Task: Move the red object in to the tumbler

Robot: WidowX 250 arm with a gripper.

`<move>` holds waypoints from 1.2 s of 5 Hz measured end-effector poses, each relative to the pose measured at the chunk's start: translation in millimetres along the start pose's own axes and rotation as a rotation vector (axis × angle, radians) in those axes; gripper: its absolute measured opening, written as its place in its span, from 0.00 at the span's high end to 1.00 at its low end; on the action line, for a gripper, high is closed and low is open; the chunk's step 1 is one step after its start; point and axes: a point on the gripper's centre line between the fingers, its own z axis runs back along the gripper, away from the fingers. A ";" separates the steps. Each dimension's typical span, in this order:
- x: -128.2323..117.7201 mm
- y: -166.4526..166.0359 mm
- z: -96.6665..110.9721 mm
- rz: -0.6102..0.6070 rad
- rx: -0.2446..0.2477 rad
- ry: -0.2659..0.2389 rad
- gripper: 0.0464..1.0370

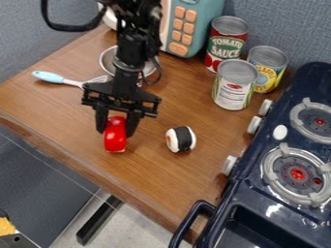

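Camera view: my black two-finger claw point(116, 131) hangs over the brown wooden counter point(171, 172), clasping the glossy red oblong object point(115, 141). I read that piece as between the fingertips, its near end jutting out past them, near a black-banded white roll point(181, 139).
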 end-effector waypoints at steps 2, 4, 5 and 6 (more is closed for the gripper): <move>2.2 22.7 30.0 -0.140 -0.046 -0.057 0.50; 48.7 31.3 72.1 -0.326 -0.002 -0.194 0.50; 83.8 20.0 84.0 -0.379 -0.007 -0.196 0.50; 100.4 12.2 84.0 -0.412 -0.018 -0.174 0.50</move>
